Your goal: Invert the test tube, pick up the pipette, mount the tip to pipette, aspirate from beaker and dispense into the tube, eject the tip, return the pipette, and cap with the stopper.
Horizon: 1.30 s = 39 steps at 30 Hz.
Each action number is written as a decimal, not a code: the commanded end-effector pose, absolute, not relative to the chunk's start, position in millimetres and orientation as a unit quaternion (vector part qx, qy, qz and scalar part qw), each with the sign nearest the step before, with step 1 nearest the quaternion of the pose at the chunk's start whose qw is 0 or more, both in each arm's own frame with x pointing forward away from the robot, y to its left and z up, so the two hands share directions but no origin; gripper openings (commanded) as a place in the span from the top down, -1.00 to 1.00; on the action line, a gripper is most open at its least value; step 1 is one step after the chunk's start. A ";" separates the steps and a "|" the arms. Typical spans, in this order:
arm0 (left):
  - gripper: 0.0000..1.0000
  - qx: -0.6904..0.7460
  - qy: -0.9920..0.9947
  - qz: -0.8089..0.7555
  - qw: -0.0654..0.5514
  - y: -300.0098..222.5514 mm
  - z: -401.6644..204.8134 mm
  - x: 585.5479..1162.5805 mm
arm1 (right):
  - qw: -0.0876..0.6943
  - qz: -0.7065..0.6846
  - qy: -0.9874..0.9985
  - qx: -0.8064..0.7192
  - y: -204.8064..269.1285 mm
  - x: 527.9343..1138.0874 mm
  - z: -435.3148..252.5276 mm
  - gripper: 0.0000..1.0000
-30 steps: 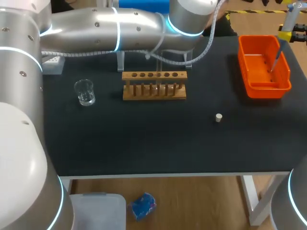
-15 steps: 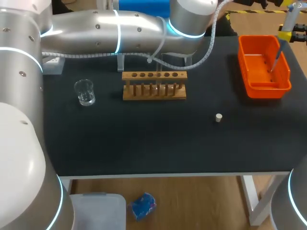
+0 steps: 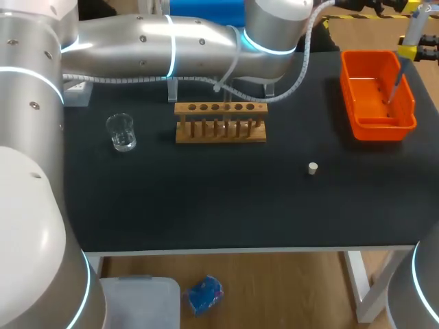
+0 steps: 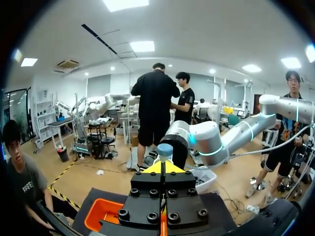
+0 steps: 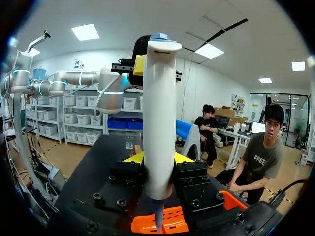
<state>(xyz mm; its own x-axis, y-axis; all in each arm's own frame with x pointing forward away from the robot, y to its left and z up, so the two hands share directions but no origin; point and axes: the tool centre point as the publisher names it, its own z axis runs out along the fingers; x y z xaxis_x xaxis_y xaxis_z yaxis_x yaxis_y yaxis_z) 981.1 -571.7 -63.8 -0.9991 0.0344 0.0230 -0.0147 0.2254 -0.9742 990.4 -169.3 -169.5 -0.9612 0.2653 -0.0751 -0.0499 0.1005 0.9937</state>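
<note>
**Tip ejection over the bin: the push from above is the risk**

The right gripper (image 5: 158, 158) is clamped on the upright pipette (image 5: 158, 108), and the tip (image 3: 396, 82) hangs below its fingers, inside the orange bin (image 3: 376, 128). The left gripper (image 4: 162, 168), fingers together and holding nothing, has the blue plunger button (image 4: 165, 149) just ahead of its tips. An off-centre press could glance off the button or tilt the pipette in the clamp. The tip might then stay on, or drop outside the bin.

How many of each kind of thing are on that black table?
Glass beaker: 1
Wooden rack: 1
Orange tray: 1
Small stopper: 1
Clear stand: 1
White box, partly hidden: 1
Pipette, held above the tray: 1
Total: 7
</note>
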 end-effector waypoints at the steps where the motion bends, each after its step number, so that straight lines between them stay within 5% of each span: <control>1: 1.00 -0.008 -0.784 0.620 0.021 -572.7 -68.4 983.1 | 0.118 0.666 0.733 0.073 -168.9 990.0 -167.0 1.00; 39: 1.00 -0.010 -0.789 0.613 0.033 -582.2 -84.5 977.1 | 0.118 0.666 0.733 0.073 -168.9 990.0 -167.0 1.00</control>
<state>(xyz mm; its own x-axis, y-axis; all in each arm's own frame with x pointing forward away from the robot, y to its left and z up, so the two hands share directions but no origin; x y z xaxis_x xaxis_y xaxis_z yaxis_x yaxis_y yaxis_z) 974.6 -577.9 -74.9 -0.9979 0.0521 0.0377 -0.0239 0.2433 -0.9697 989.8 -170.6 -176.2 -0.9604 0.2683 -0.0748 -0.0492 0.1007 0.9937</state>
